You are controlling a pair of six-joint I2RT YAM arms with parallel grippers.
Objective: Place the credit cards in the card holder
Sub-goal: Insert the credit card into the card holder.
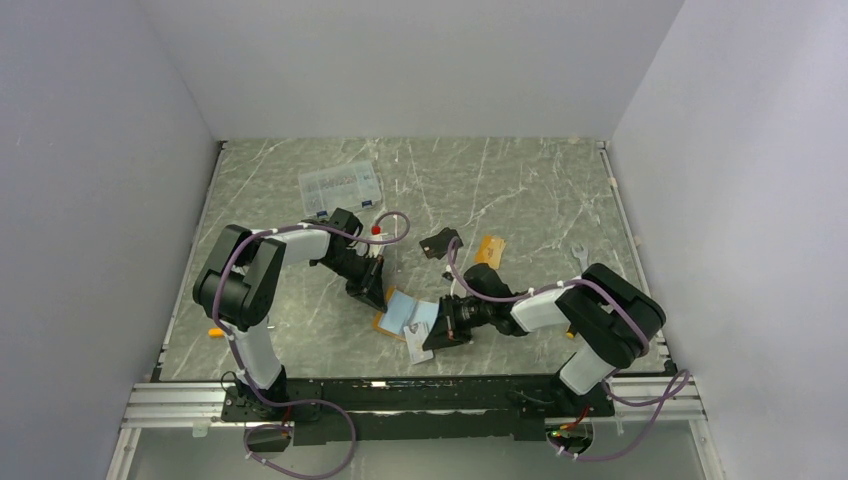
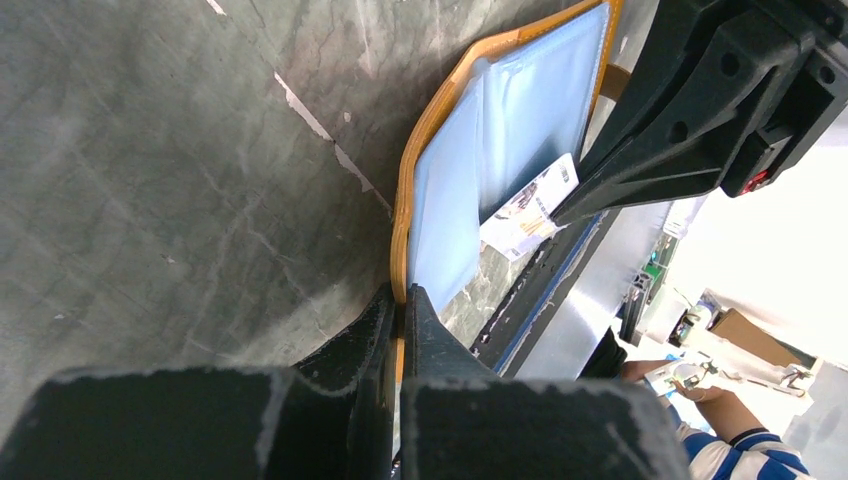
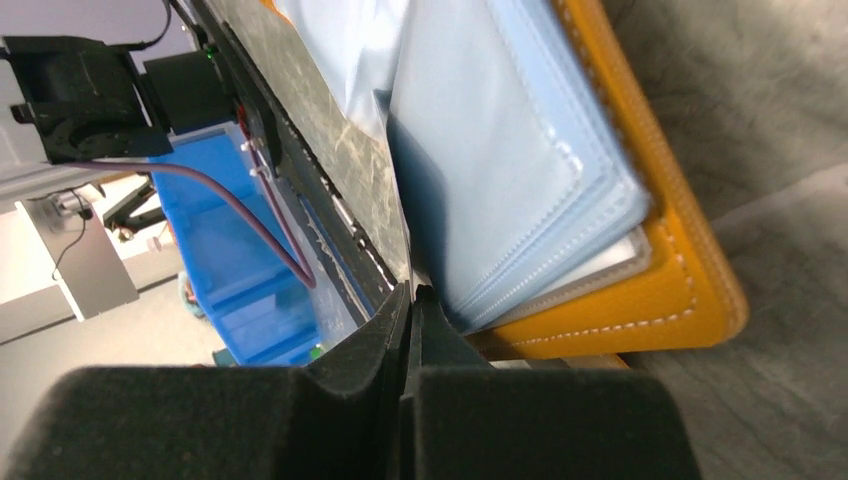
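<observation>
While both arms meet mid-way across the grey marbled surface (image 1: 520, 190), the top view puts the job at an early stage. The thick orange leather-like card holder (image 1: 400, 315) lies open, pale blue inside up. The left end effector (image 1: 381, 296) is on its left edge and the right end effector (image 1: 438, 328) is at its right. Count outside the holder: three cards.
- One white printed card (image 1: 419, 346) at the holder's near edge.
- One dark flat piece further back that looks like the black card (image 1: 440, 243).
- One orange-tan card (image 1: 489, 250) just beside that.

One card holder. One clear plastic compartment box (image 1: 340, 187) sits at the back, not part of this.

Left wrist view: left end effector is clenched on the card holder's orange rim, pinning it open. The white printed card sits at the tip of the right end effector with one end hidden behind a blue sleeve. Can't tell if it's in a pocket or just lying under it.

Right wrist view: right end effector is clenched shut at the edge of the stacked pale blue plastic sleeves (image 3: 520, 150). Can't tell whether a sleeve is pinched between the pads. A thin silver-grey card edge (image 3: 610, 268) shows between the sleeves and the orange cover, so probably one card seated. If so, three are left to load.
</observation>
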